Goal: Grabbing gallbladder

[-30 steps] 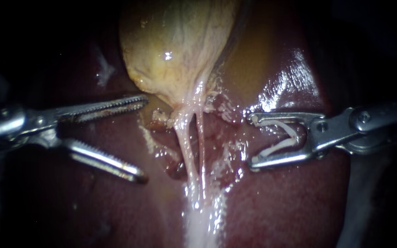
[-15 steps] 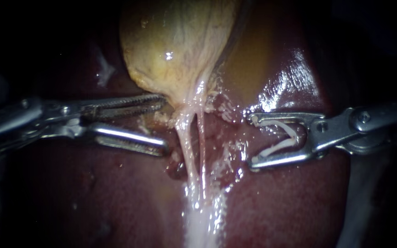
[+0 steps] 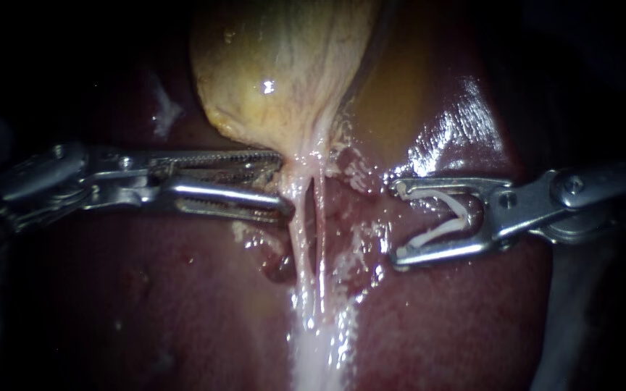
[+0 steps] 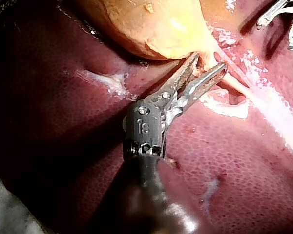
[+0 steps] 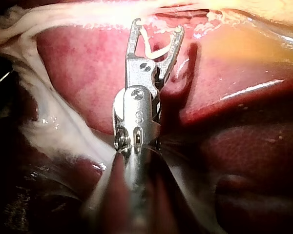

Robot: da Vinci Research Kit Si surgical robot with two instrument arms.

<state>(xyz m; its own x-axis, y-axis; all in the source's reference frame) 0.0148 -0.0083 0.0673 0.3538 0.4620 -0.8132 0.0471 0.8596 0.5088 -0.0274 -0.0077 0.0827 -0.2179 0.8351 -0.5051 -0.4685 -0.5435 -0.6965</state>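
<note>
The yellowish gallbladder (image 3: 277,72) lies on the dark red liver (image 3: 146,289) and narrows downward into two pale tubes (image 3: 300,239). My left instrument (image 3: 284,182) reaches in level from the left. Its toothed jaws stand a little apart around the gallbladder's narrow lower end. In the left wrist view, one jaw of the left instrument (image 4: 210,61) lies against the underside of the gallbladder (image 4: 151,24) and the other beside the pale tube. My right instrument (image 3: 398,221) waits right of the tubes, apart from them, its jaws spread around a white clip (image 3: 447,217).
Wet, glistening liver (image 3: 465,116) surrounds the site, with frayed whitish tissue (image 3: 320,347) running down from the tubes. In the right wrist view the right instrument (image 5: 157,27) and its clip (image 5: 154,46) point at a pale band of tissue (image 5: 88,17) ahead.
My left instrument has moved right to the gallbladder's lower end, and its jaws have narrowed from wide open to a small gap. The right instrument has stayed still.
</note>
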